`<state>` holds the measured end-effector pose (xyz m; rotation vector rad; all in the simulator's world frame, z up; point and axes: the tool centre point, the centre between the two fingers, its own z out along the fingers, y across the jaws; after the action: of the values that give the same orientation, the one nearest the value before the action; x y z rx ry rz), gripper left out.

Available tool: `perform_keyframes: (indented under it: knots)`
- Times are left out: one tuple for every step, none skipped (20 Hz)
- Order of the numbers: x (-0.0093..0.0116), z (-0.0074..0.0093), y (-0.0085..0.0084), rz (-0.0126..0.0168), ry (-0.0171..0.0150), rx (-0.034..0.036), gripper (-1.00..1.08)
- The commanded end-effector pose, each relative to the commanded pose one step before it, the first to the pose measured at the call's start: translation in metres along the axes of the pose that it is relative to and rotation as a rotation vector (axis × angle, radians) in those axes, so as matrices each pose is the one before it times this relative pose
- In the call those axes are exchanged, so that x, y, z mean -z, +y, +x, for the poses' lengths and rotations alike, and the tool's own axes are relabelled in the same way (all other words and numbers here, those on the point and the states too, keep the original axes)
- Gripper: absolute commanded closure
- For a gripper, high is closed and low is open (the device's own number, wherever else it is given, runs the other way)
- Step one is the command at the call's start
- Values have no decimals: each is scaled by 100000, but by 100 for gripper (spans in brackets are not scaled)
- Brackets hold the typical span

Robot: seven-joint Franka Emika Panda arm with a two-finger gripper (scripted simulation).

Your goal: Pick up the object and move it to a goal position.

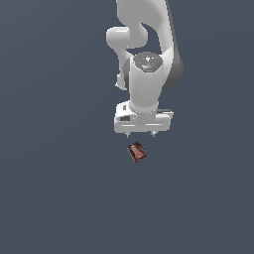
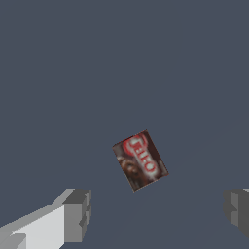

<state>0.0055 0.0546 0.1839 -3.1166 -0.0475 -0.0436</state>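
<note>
A plain, dark slate-blue surface (image 1: 54, 188) fills both views from edge to edge, even in tone, with no seam, edge, wall or horizon showing; nothing of a room can be made out beyond it.

The Jell-O box (image 1: 137, 152) lies flat on this surface, printed face up, dark red and brown with a white-lettered red logo, its grey-tan side showing along one edge. It sits turned at an angle rather than square to the gripper. In the exterior view it lies just below the gripper (image 1: 140, 134), slightly toward that view's left of the gripper's midline, apart from it and not touched.

The white Panda arm (image 1: 144, 74) reaches down from the top of the exterior view, wrist pointing at the surface. The gripper is spread wide, empty: in the wrist view its two grey fingertips (image 2: 78, 214) stand far apart, and the box (image 2: 140, 160) lies beyond them, between their lines but clear of both. The box is narrower than the gap between the fingertips
</note>
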Motion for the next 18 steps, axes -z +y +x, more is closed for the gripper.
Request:
perform_keyframes:
  knots:
    - [-77,23,-34,77,-80,-635,-92]
    - [-3,2,36,0,0,0,-92]
    - [25,-7,-25,-19,23,152,-92]
    - [24,0,-13,0,0,0,-92]
    - [25,-2,11,9,21,-65,-92]
    - [-37,0,13,-13,-10,96,-92]
    - [-80,-3,-1,-38,-25,281,-92]
    - [-117,-4,18,-55,-32,415,-92]
    - [-155,-7,17,-75,-42,575,-92]
    - [-193,-9,26,-92,-52,721,-92]
    - [-232,-12,28,-110,-63,881,-92]
    - [-271,-16,32,-124,-74,1033,-92]
    - [-307,-20,36,-136,-84,1171,-92]
    - [-345,-24,37,-145,-96,1315,-92]
    - [-387,-29,40,-153,-110,1471,-92]
    - [-426,-35,39,-158,-122,1622,-92]
    - [-464,-42,40,-160,-134,1775,-92]
    - [-503,-50,37,-160,-146,1936,-92]
